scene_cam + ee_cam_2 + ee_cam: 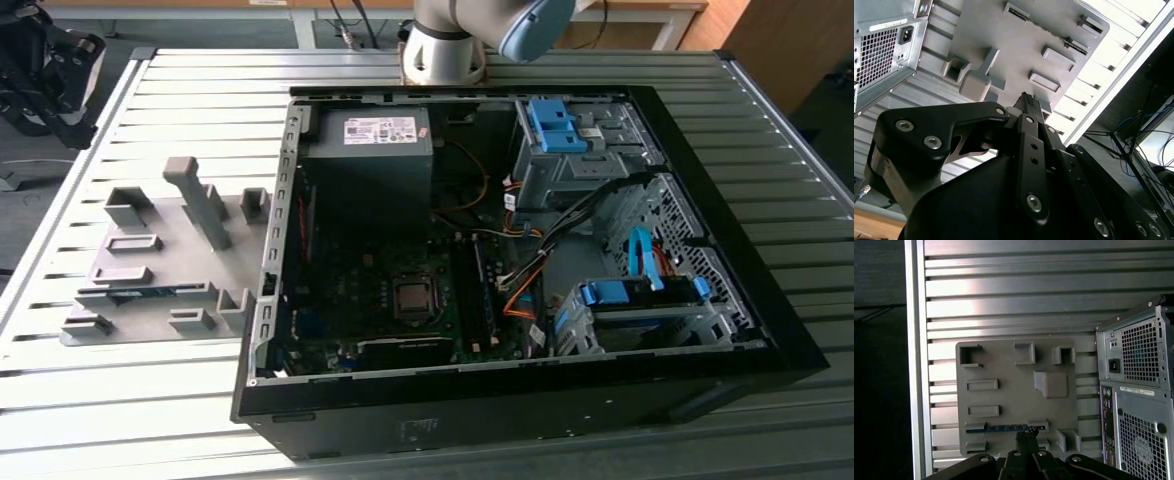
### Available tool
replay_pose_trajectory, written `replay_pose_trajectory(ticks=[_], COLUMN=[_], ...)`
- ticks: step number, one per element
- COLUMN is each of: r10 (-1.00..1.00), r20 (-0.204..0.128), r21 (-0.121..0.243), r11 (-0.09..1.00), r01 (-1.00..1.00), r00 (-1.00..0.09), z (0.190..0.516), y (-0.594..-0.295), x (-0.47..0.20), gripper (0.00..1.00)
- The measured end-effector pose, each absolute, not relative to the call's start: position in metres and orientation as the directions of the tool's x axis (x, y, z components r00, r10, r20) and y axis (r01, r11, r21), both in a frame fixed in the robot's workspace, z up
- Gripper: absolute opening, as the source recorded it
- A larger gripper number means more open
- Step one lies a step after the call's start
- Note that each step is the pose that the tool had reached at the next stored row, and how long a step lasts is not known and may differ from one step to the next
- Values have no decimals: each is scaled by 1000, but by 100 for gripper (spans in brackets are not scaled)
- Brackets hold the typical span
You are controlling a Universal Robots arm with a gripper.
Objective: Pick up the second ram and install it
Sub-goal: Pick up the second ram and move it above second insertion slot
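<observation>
Ram stick [1004, 428], thin and blue, lies slotted in matte grey tray [1009, 400] below black pincer [1026, 436], tips pressed together.

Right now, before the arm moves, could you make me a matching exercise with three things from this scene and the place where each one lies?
Things:
1. thin blue circuit-board stick, the second ram
2. boxy grey metal power supply
3. bright-blue plastic drive-bay clip

Places:
A. on a metal drive cage inside the black computer case
B. in a slot of the flat grey holder plate, outside the case
C. inside the case, against its wall on the exterior view's left

Pairs: 1-B, 2-C, 3-A.
</observation>
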State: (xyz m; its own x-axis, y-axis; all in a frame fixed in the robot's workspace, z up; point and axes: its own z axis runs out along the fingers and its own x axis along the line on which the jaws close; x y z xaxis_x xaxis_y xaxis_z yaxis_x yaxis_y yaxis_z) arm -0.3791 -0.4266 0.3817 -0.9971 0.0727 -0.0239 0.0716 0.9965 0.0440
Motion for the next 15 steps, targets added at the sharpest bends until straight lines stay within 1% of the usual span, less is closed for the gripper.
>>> replay_pose_trajectory(ticks=[4, 15], r10=[58, -139], r20=[-24, -24], r21=[44, 44], r11=[997, 989], r01=[57, -140], r00=[-998, -990], z=[382, 381], y=[-427, -427], x=[-379, -379], gripper=[11, 11])
